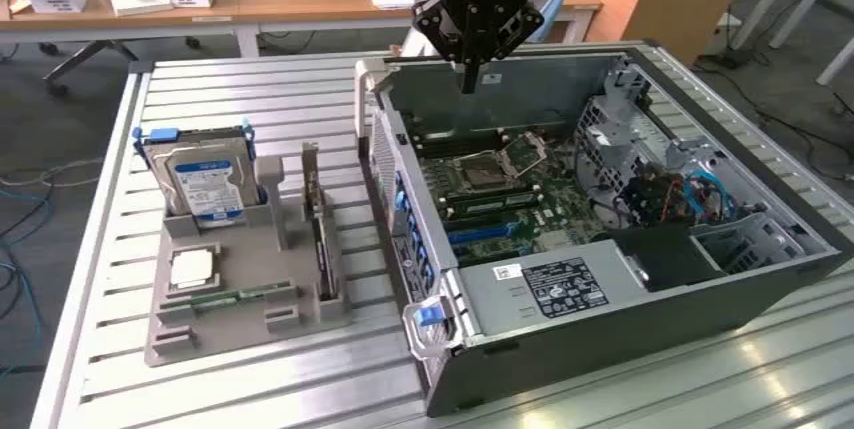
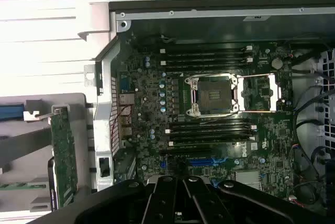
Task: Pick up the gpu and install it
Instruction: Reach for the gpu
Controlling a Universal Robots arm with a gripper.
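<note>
A black robot gripper (image 1: pixel 470 84) hangs above an open computer case (image 1: pixel 641 319) that lies on its side on a slatted metal worktop (image 1: pixel 200 89). The gripper is clenched, its fingers pressed together with nothing between them. Directly below it is the rear part of the case, where the green motherboard (image 1: pixel 514 194) lies face up with its silver processor socket (image 1: pixel 501 164) open.

The gpu (image 1: pixel 318 224) is well apart from the gripper, outside the case, towards the exterior view's left and lower down. It stands on its long edge in a slot of a grey holder (image 1: pixel 227 324) on the worktop, untouched. Farther from the gripper in the same holder stand a hard drive (image 1: pixel 207 184) with a blue-and-white label, a small square chip (image 1: pixel 191 267) and what looks like a memory stick (image 1: pixel 227 299).

From the wrist, the gripper (image 2: pixel 183 192) points down at the motherboard (image 2: pixel 209 124) and socket (image 2: pixel 212 96), with the gpu (image 2: pixel 64 156) beyond the case wall.
</note>
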